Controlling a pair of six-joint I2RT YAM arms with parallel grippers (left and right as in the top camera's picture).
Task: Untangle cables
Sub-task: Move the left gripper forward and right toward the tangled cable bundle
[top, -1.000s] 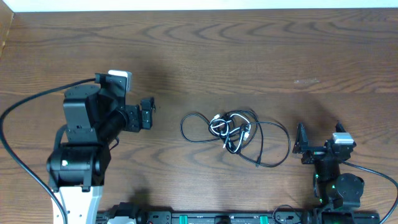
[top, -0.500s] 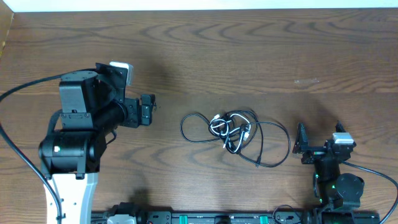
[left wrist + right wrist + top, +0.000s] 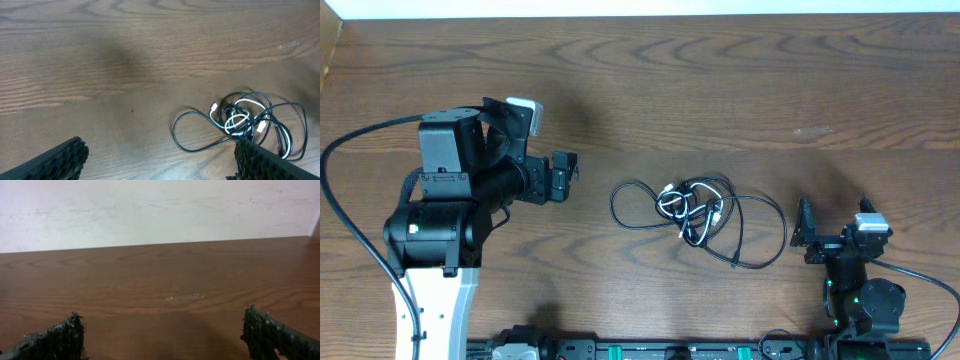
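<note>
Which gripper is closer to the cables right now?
Right. The right gripper sits just right of the cables, by their outer loop; the left gripper hovers farther on their left.

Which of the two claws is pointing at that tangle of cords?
The left claw: its own camera shows the cables, while the right claw's shows only table and wall.

Soft, even indoor light, faint diffuse shadows on the wooden table (image 3: pixel 720 80), overhead view sharp, left wrist view slightly soft, perhaps motion blur, pale wall (image 3: pixel 160 210) bright
</note>
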